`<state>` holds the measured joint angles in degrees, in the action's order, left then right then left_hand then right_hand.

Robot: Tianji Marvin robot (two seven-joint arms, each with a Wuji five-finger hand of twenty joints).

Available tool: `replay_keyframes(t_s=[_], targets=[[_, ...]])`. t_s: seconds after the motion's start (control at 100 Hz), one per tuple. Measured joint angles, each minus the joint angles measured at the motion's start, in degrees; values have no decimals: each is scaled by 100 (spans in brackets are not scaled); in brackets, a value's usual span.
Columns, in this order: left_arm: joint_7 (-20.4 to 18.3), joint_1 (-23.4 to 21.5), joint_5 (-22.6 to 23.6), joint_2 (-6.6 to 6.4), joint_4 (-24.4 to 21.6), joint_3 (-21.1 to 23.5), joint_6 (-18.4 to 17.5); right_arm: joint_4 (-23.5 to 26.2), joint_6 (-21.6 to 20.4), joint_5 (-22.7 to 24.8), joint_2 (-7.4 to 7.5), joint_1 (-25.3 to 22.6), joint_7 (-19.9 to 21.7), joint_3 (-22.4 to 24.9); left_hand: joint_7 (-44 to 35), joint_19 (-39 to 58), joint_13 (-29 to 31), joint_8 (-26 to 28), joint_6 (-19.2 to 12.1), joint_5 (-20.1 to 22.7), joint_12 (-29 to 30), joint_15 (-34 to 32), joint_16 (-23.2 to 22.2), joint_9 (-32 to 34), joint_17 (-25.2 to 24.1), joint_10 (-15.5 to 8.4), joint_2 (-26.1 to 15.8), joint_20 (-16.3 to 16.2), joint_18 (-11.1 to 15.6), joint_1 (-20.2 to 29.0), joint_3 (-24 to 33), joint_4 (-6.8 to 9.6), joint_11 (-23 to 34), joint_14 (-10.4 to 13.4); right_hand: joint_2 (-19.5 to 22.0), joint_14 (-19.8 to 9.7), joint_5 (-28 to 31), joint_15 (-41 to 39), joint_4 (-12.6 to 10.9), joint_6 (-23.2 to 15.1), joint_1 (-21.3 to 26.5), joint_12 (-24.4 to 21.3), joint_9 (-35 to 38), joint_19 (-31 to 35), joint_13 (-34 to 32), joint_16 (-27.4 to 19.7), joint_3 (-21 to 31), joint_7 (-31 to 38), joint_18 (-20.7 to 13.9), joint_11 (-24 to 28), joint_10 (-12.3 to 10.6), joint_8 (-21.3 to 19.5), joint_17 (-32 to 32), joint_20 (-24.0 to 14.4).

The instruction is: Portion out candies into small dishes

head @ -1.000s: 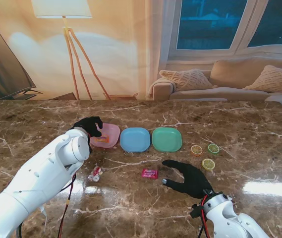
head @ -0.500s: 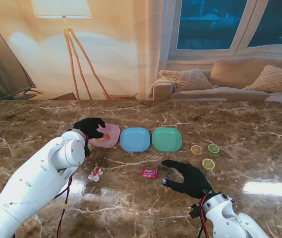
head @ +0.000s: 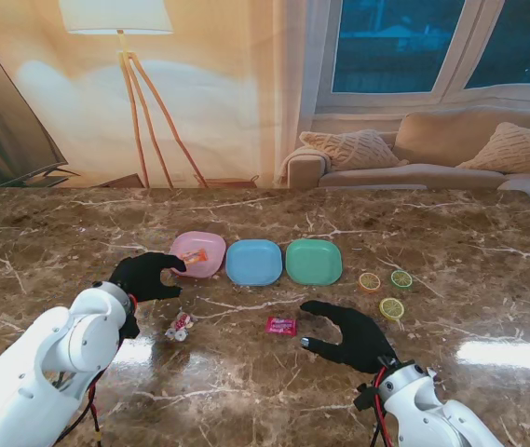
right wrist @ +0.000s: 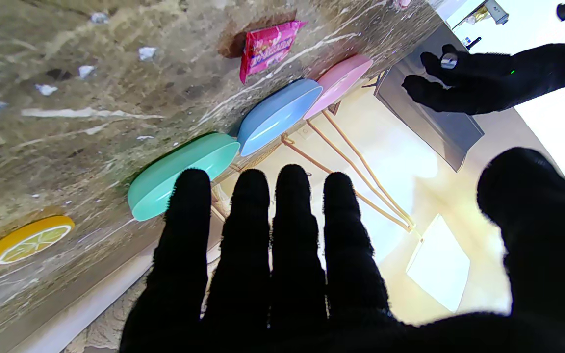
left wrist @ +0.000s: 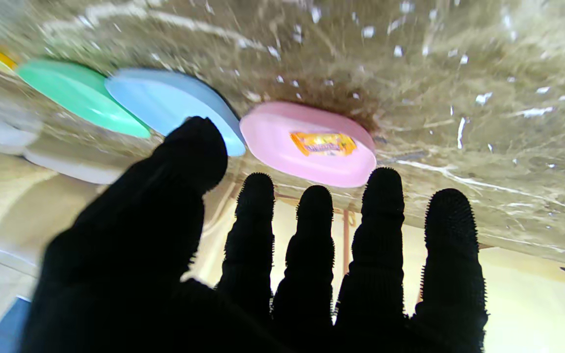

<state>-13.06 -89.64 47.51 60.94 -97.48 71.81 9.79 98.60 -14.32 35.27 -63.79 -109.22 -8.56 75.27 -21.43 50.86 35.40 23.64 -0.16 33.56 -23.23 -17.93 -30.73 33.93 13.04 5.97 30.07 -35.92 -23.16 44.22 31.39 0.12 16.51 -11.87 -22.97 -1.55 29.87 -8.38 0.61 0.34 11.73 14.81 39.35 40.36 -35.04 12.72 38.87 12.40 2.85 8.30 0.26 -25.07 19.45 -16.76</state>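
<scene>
Three small dishes stand in a row: pink (head: 199, 253), blue (head: 253, 262) and green (head: 313, 261). An orange candy (head: 196, 256) lies in the pink dish, also seen as orange candy (left wrist: 322, 143) on the pink dish (left wrist: 282, 147) in the left wrist view. A pink candy (head: 281, 325) lies on the table nearer to me, and a white-red candy (head: 180, 327) lies to its left. My left hand (head: 143, 276) is open and empty, near the pink dish on its left. My right hand (head: 350, 335) hovers open, just right of the pink candy (right wrist: 268, 48).
Three citrus-slice pieces (head: 391, 308) lie right of the green dish (right wrist: 179, 171). The marble table (head: 488, 270) reaches far to both sides. A sofa and a floor lamp stand behind the table.
My left hand has drawn back from over the pink dish toward me and to the left, leaving the orange candy in the dish. The right hand has barely moved.
</scene>
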Motion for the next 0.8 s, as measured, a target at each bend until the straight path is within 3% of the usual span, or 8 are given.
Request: replay_keyframes(t_s=[0.16,0.32,0.43,0.74,0.8], targets=[[7,-564,81,-56,-317,197,-240,28,19,27,1,1,-40,-53,122,0,-1,-63,1,-2,110,72,68,-75,19,1,-1,76,-58,-94,-270,42,-232,-21,0,0,0,0,0,0,0,0,0,0,0,0,0,0,0,0,0,0,0,0],[177,-884,271,-70,-321,244,-566,29,17,27,-1,14,-64,-90,279,3,-4,-135,4,-172,141,74,70,-350,44,2,-2,128,-60,-211,-413,48,-259,-49,0,0,0,0,0,-1,0,0,0,0,0,0,0,0,0,0,0,0,0,0],[363,-1054,313,-71,-308,243,-602,30,2,30,-1,16,-75,-109,290,54,-6,-141,-23,-174,141,74,70,-351,63,2,-2,129,-60,-211,-461,90,-263,-63,0,1,0,0,0,-1,0,0,0,0,0,0,0,0,0,0,0,0,0,0],[387,-1075,419,-90,-81,45,-637,14,-52,42,-6,25,-127,-144,362,358,103,-362,-149,-241,211,74,70,-352,291,2,-2,126,-60,-207,-470,92,-263,-71,0,1,0,0,0,-1,0,1,0,0,0,1,0,0,0,0,0,0,0,0],[448,-1024,419,-90,3,-11,-652,11,-55,45,-8,25,-140,-144,362,575,193,-499,-205,-244,267,-23,-18,-352,438,4,-1,89,-60,-195,-246,92,-224,-93,0,1,0,0,0,-1,0,2,0,0,0,1,0,0,0,0,0,0,0,0]])
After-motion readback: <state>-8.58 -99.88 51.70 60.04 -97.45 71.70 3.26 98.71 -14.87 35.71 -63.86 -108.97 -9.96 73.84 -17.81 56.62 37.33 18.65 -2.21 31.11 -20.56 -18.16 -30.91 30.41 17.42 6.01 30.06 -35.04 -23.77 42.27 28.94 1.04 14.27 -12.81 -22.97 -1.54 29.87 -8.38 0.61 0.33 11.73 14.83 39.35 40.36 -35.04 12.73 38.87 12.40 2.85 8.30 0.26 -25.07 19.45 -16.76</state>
